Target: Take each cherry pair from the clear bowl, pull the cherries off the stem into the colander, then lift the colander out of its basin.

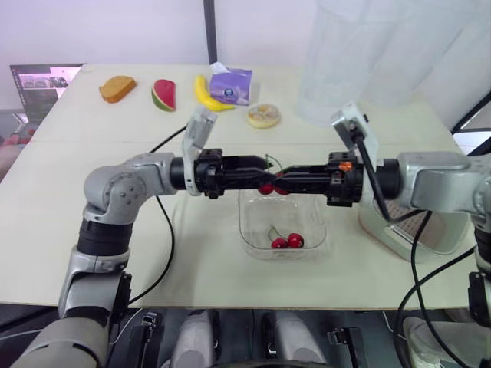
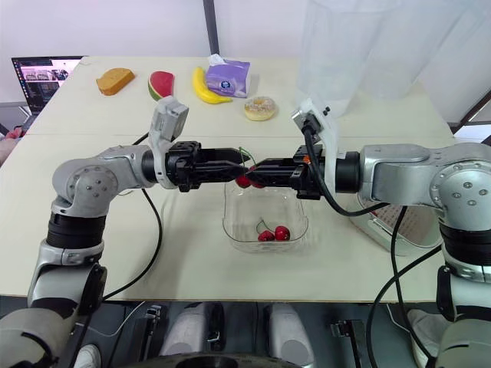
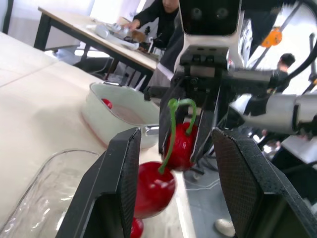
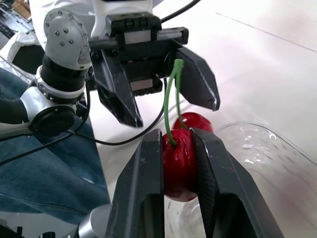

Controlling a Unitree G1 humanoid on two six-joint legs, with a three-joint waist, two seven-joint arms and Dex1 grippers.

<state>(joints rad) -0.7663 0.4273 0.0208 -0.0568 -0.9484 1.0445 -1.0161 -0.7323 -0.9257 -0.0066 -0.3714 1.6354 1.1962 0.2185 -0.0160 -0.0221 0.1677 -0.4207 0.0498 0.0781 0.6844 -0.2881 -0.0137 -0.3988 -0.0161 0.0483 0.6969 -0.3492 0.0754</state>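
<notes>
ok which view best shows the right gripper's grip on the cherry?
Right wrist view: right gripper shut on one cherry, close up. Left wrist view shows it beyond the open left gripper. Eye views: mostly hidden.

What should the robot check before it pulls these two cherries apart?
1. Right gripper shut on one cherry: ok.
2. Left gripper holding the other cherry: not ok, its fingers are open.
3. Stem joining both cherries: ok.
4. Cherries above the colander: not ok, they hang over the bowl.
5. Colander sitting in its basin: ok.
</notes>
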